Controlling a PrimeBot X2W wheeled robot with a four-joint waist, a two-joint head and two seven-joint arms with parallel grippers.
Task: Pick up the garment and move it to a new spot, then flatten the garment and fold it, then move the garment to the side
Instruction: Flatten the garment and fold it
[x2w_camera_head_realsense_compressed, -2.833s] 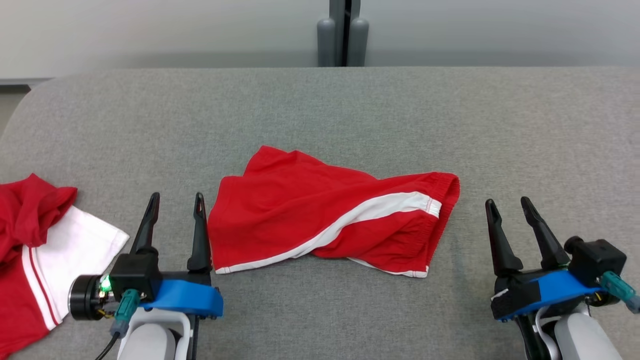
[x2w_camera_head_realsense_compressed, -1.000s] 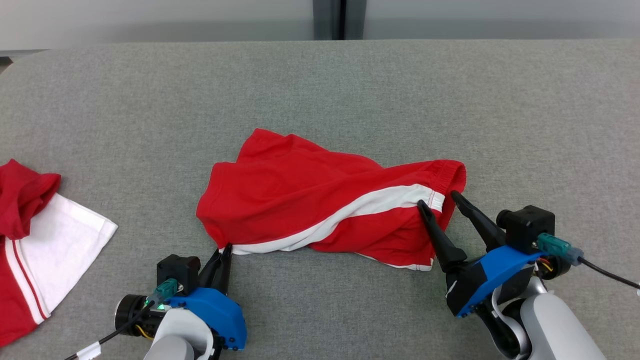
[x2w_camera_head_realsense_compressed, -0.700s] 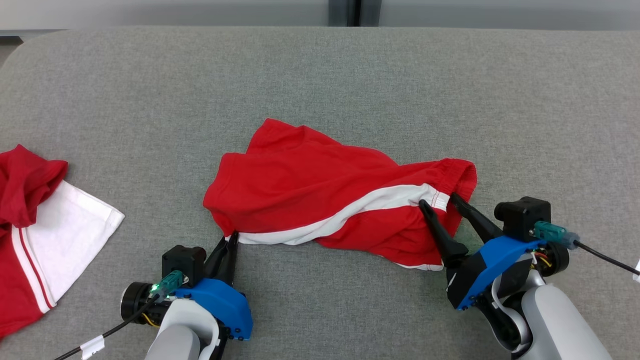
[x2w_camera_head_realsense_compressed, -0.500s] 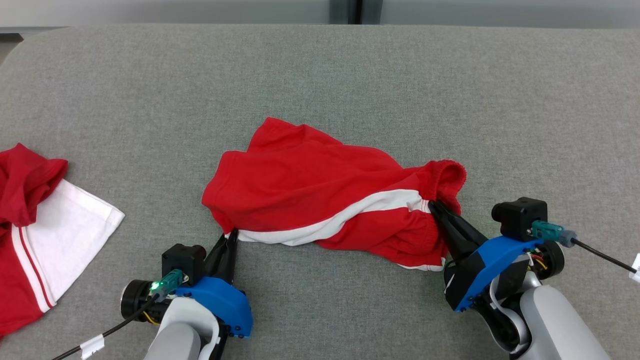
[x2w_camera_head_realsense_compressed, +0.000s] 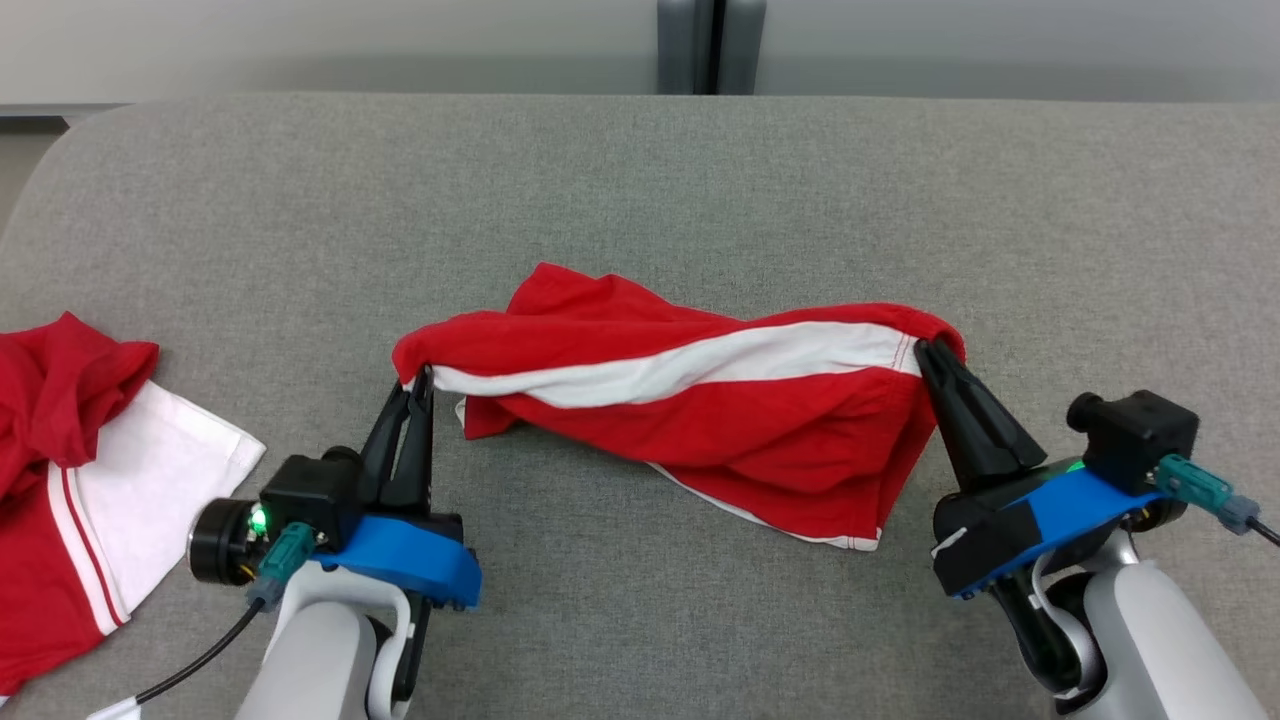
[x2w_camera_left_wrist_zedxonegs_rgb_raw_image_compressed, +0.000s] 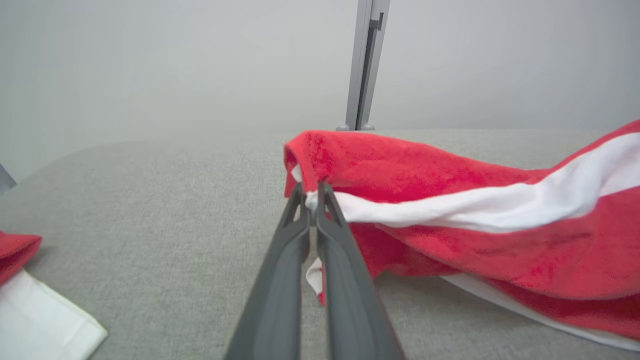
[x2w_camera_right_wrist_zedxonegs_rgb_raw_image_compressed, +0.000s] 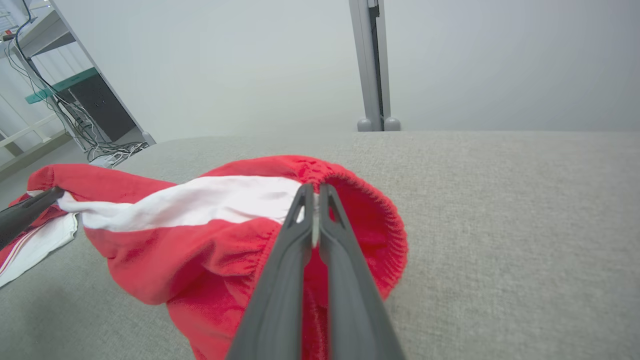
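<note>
- Hanging between the two grippers is one pair of red shorts with a white side stripe. It is stretched over the middle of the surface, and its lower folds droop onto it.
- Left gripper: clenched on the hem corner at the shorts' left end.
- Right gripper: clenched on the elastic waistband at the right end.
- One other garment, red and white, lies crumpled at the surface's left edge, well apart from the shorts.
- Surface: one grey fabric-covered table with rounded corners. A pale wall stands behind it, with one grey post at the middle of the far edge.
- The right wrist view adds a shelving unit with loose cables beyond the table corner.
- The left wrist view shows white hem pinched between its fingers.
</note>
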